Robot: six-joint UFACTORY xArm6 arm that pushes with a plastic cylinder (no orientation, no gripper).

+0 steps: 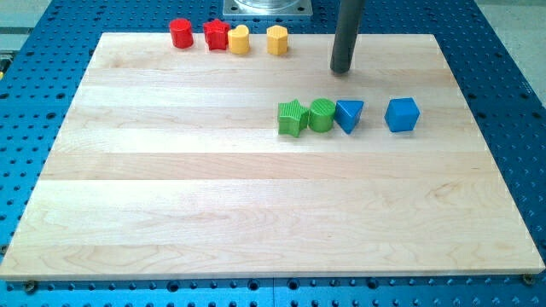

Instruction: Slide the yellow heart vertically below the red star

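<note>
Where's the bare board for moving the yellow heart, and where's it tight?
Bare: everything below the green star, green cylinder, blue triangle and blue cube, plus the view's left. Crowded: the top row, red cylinder, red star, yellow heart, yellow hexagon. My tip stands right of it.

Pale wood-grain counter; red star, yellow heart, green star, blue cube, dark rod tip.

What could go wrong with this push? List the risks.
1. The yellow heart touches the red star, so nudging it may drag the star along.
2. My tip sits to the view's right, with the other yellow block between it and the heart; a straight approach may knock it.
3. Both sit near the board's top edge.
</note>
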